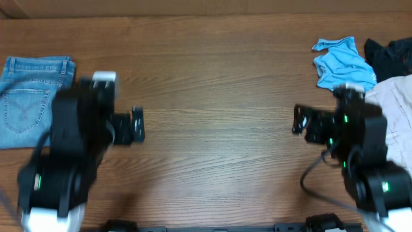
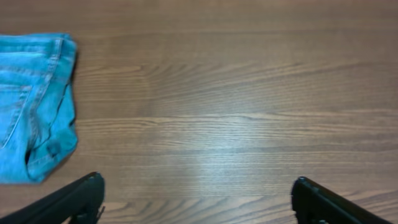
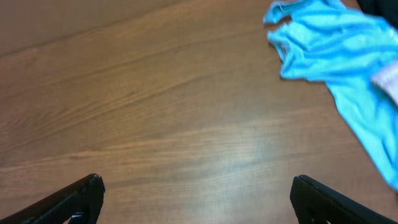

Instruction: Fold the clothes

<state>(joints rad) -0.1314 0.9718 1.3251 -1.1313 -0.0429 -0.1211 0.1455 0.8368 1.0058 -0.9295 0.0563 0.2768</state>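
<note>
Overhead, I see the jeans (image 1: 29, 100) lying as a compact folded bundle at the far left edge of the wooden surface (image 1: 219, 77), light-blue denim with a stitched back pocket facing up and the waistband toward the top of the picture. My left arm partly covers their right side from above, but the left tool (image 1: 137, 124) itself sits off the denim, just to its right over bare wood, fingers spread and nothing between them. Through the left wrist camera the jeans (image 2: 34, 106) fill the left side of the view, a folded edge and a seam showing, while the left tool (image 2: 199, 208) stands released, its two dark fingertips wide apart at the bottom corners with only wood grain between them. On the other side the right tool (image 1: 297, 120) is also spread and empty, pointing toward the middle of the surface, well apart from the jeans. Behind it, at the right end, lies a crumpled light-blue top (image 1: 341, 61), with a black garment (image 1: 389, 55) just beside it and a pale beige cloth (image 1: 399, 96) under my right arm. The right wrist camera shows the blue top at the upper right, clear of the open fingers.
</note>
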